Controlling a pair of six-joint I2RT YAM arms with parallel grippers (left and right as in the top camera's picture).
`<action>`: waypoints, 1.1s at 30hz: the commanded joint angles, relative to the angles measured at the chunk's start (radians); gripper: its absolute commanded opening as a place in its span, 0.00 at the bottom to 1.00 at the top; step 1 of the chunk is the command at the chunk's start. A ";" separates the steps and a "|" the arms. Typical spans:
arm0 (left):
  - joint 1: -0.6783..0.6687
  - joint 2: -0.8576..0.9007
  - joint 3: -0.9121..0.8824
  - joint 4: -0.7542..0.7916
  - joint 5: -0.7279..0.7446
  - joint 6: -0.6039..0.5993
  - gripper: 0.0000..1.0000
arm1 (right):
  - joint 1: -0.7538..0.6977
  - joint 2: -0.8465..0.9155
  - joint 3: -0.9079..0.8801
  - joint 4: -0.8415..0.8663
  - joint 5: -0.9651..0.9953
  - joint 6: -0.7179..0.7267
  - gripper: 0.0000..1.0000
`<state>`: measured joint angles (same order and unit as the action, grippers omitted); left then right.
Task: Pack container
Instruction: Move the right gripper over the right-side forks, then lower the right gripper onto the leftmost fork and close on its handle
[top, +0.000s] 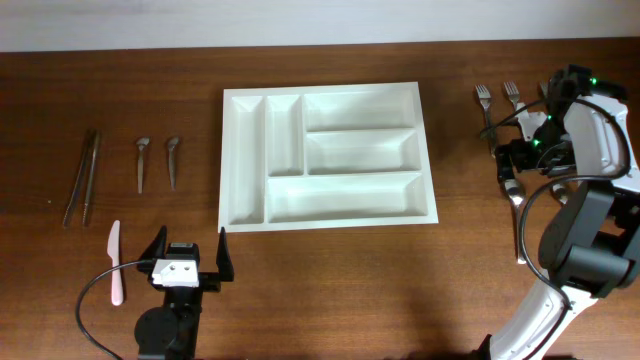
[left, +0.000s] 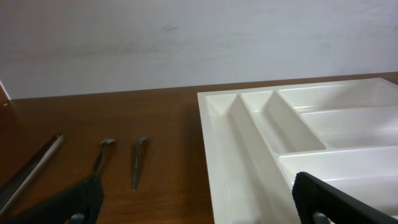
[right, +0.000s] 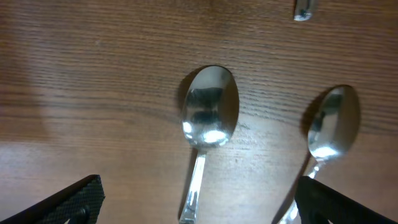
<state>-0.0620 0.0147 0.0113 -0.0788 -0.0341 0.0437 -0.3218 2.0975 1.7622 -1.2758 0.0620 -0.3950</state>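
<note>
Tray (top: 360, 150): centre of tabletop (top: 400, 290).
Left end effector (top: 191, 240): fingers spread, near the tray's front edge.
Right end effector (right: 198, 186): fingers spread, above two spoons (right: 210, 106).

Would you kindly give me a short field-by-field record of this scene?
Container: large white rectangular plastic cutlery tray, table centre, all five compartments empty
Left gripper: open, empty, by tray's near-left corner
Right gripper: open, empty, above two metal spoons
Left of tray: two short metal utensils, pink-handled knife, two long metal sticks
Right of tray: three metal forks
</note>
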 joint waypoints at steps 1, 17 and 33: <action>0.005 -0.008 -0.002 -0.004 0.004 -0.006 0.99 | -0.013 0.039 -0.029 0.017 0.002 -0.015 0.99; 0.005 -0.008 -0.002 -0.004 0.004 -0.006 0.99 | 0.132 0.071 -0.017 0.216 -0.060 0.086 0.99; 0.005 -0.008 -0.002 -0.004 0.004 -0.006 0.99 | 0.164 0.328 0.629 -0.063 -0.033 0.113 0.99</action>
<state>-0.0620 0.0147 0.0113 -0.0788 -0.0341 0.0437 -0.1413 2.3402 2.3123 -1.3045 0.0284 -0.2699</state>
